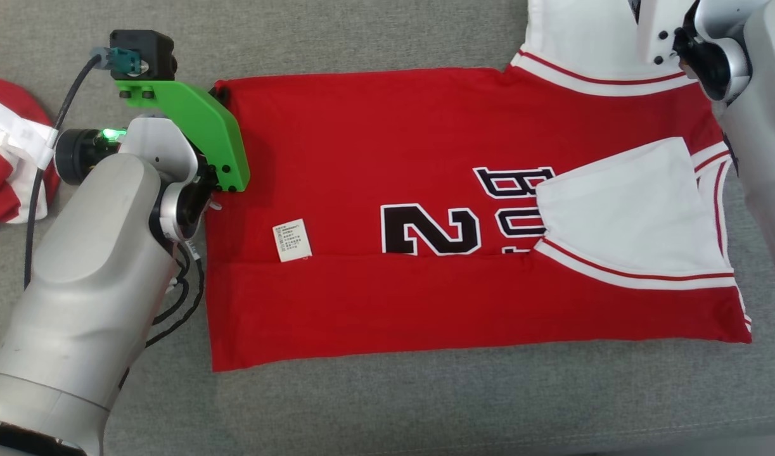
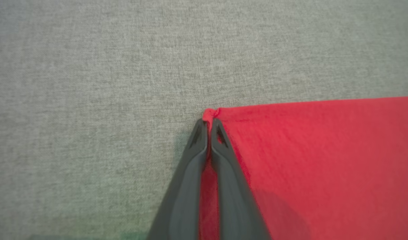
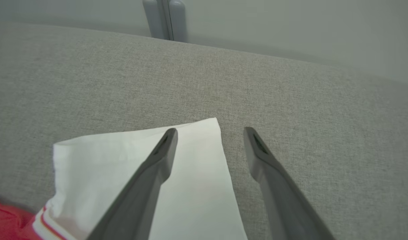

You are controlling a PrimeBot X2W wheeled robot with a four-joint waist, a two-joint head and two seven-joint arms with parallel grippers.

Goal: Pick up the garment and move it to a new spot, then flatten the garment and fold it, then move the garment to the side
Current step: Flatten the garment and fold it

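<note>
You were at the folding step: the garment [image 1: 374, 139] lay flat on the grey upholstered surface [image 1: 362, 411], and your left claw [image 2: 209, 124] was pinched shut on its far hem corner. Your right claw [image 3: 210, 131] hung wide open, astride the white sleeve [image 3: 123, 156] edge. I judged the next move needed that claw closed there, then both ends lifted together.

Light is bright, even and diffuse. A soft shadow lies on the red cloth jersey [image 1: 362, 126] beside the green plastic bracket [image 1: 216, 126]. The left wrist view is slightly blurred.
</note>
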